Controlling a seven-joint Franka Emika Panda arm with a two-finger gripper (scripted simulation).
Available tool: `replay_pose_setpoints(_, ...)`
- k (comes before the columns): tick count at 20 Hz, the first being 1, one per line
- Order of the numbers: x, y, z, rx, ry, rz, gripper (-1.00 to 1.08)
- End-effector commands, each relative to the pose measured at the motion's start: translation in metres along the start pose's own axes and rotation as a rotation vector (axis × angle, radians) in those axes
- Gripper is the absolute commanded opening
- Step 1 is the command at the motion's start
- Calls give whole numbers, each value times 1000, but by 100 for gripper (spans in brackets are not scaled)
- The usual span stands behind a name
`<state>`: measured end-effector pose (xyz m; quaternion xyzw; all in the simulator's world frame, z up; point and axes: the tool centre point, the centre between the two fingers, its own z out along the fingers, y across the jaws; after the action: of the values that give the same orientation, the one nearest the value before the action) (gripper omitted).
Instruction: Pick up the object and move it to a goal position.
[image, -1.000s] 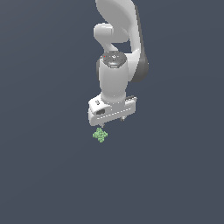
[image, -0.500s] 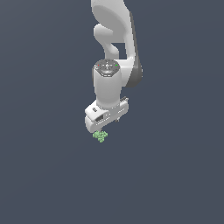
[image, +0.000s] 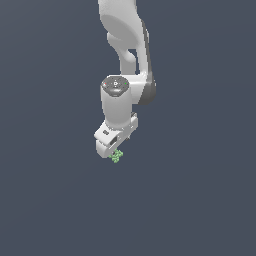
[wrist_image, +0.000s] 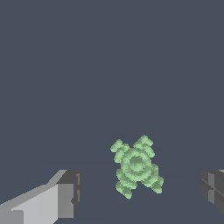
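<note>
Your gripper (image: 114, 154) hangs directly over the object (wrist_image: 136, 165). Its jaws stand wide, one on each side, neither touching. Bare worktop (image: 200, 200) surrounds both.

A white robot arm (image: 125, 55) reaches down from the top of the frame over a plain dark grey-blue ground. Its tool (image: 111, 151) points downward and is tilted toward the exterior view's left. The small light-green beaded object (image: 117, 156) shows just under the tool's lower edge, partly covered by it. Whether the tool's jaws touch the object cannot be told from here.
</note>
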<state>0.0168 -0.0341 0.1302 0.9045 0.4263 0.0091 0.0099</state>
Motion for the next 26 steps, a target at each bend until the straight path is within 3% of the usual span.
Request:
replay_pose_setpoints(1,-4,2,5,3,-2,-63,100)
replay_pose_setpoints(14,-22,12,30,21,-4,-346,100)
replay_pose_setpoints(26,-27,15,38,27,-2,-436,100)
